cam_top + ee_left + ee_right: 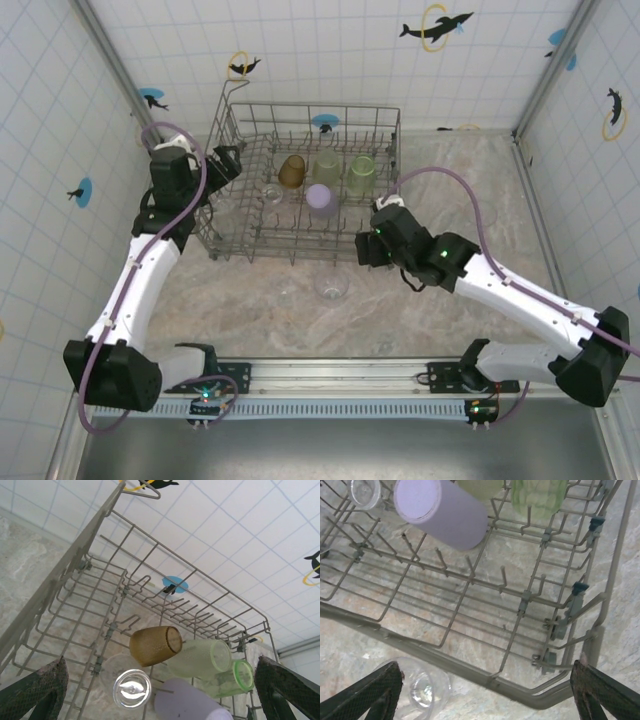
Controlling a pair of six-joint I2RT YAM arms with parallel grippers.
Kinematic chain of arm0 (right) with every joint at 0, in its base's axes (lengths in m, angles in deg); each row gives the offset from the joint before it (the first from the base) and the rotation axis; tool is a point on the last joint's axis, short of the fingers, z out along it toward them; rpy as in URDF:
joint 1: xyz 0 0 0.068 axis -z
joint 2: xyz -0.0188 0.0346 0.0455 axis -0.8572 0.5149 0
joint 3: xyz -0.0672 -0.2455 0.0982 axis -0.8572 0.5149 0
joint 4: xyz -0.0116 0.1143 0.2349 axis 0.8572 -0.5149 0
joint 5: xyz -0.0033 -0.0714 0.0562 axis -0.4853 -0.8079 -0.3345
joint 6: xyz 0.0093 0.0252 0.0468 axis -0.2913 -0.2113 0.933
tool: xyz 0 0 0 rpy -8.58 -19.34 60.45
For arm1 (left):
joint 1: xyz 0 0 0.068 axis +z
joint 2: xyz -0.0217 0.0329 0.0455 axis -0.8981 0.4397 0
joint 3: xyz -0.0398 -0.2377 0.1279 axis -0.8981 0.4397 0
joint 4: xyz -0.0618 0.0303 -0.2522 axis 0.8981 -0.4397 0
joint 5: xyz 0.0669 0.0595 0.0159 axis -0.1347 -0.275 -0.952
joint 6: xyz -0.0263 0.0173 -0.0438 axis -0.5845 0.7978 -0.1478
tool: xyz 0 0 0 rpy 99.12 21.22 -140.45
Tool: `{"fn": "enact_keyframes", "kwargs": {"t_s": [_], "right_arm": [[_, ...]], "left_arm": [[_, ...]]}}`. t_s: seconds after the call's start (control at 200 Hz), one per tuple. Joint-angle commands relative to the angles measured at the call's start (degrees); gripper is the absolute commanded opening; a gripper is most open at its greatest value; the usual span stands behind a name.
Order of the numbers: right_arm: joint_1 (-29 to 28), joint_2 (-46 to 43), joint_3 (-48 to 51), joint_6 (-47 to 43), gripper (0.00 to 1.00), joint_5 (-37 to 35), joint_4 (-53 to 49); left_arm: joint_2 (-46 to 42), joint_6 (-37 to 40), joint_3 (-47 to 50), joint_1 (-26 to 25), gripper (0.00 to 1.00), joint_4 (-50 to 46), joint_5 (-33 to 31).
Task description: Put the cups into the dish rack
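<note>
The grey wire dish rack [232, 128] stands at the back middle of the table. Inside it are an amber cup [292, 169], two pale green cups [328, 165] [362, 174], a lilac cup [321, 200] and a clear cup [272, 194]. Another clear cup [331, 287] stands on the table in front of the rack. My left gripper [225, 165] is open at the rack's left side, nothing between its fingers [37, 690]. Before it lie the amber cup [155, 646] and a clear cup [131, 689]. My right gripper [368, 250] is open over the rack's front right rim [470, 667], the clear cup [422, 690] by its left finger [370, 695].
Tiled walls with dolphin stickers enclose the table on three sides. Upright tines [470, 572] fill the rack's front rows, with the lilac cup [442, 510] behind them. Marble tabletop [250, 320] stretches between the rack and the arm bases.
</note>
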Motion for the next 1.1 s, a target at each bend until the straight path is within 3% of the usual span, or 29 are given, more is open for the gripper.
{"fn": "enact_keyframes", "kwargs": {"t_s": [0.0,0.255,0.54,0.711,1.096], "right_arm": [[-1.41,-1.42,0.92,3.62,0.86,-2.36,-2.74],[-3.53,-2.77,5.24,9.17,0.75,-1.39,-2.18],[-2.65,0.53,6.25,8.36,0.75,2.14,-1.04],[1.00,2.99,7.96,8.01,0.73,7.16,2.32],[7.18,9.97,2.92,3.42,0.72,8.46,5.70]], "left_arm": [[-0.26,-0.72,-1.67,-0.52,0.98,-0.27,-1.03],[-0.15,-0.35,-0.88,-0.87,0.97,-0.11,-1.83],[0.27,-0.98,-1.84,-0.89,0.98,-0.11,-0.55],[0.26,-0.90,-1.58,-0.93,0.98,0.08,-0.81],[1.14,-0.18,-2.28,-0.85,0.98,-0.23,-1.26]]}}
